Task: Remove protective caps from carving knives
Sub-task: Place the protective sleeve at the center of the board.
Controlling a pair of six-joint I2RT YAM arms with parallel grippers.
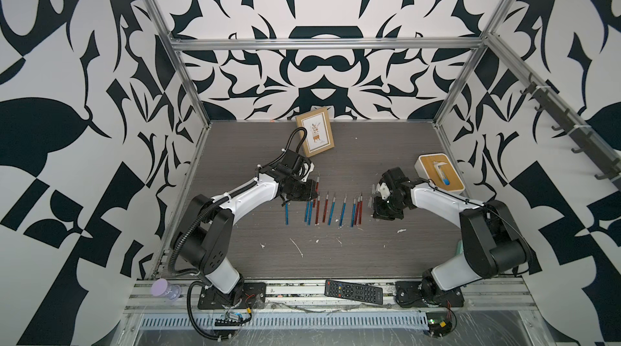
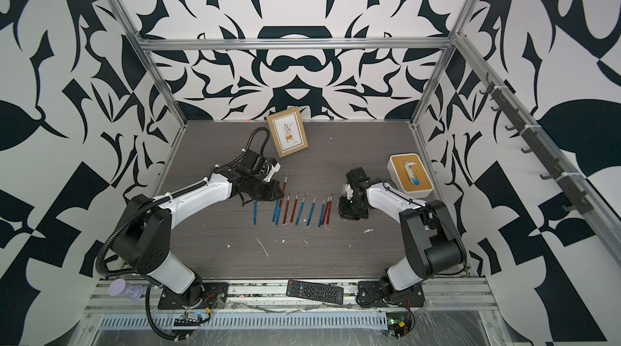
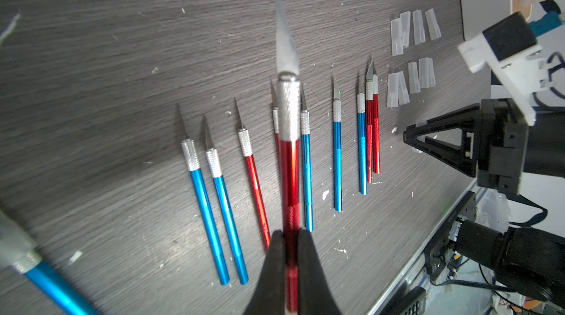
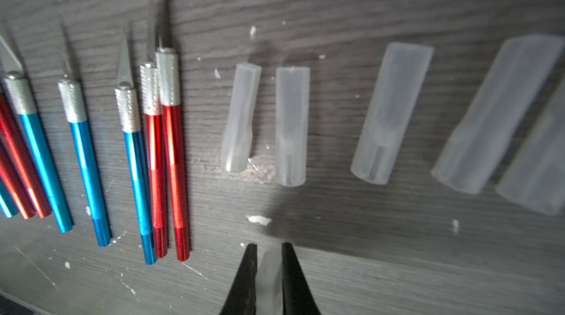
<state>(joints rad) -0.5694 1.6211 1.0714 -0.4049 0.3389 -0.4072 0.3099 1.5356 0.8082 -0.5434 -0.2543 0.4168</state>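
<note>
Left wrist view, and the left end effector [image 3: 289, 237] is clamped tight on the handle of a red knife [image 3: 289, 175], jaws pinched together around it, blade bare and silver collar catching the light! That knife sits raised over the row of carving knives [image 3: 305, 160] lying on the grey worktop [image 3: 91, 53], blue and red handles side by side, every blade that shows uncovered except the far-left blue one, still capped. Look past the last two red ones, which are touching each other, and there are the protective caps [image 3: 412, 27], translucent sleeves resting flat in two loose clusters just beside the row. Over to the right wrist view: the right end effector [image 4: 269, 249] is closed on a cap [image 4: 269, 276], the whitish sleeve squeezed between its black tips, low over the worktop and near the loose ones. In both top views the two arms reach in from opposite ends of the knife row, a picture frame [image 1: 315, 132] propped at the back wall and a black remote control [image 1: 353, 291] lying on the front rail.
</note>
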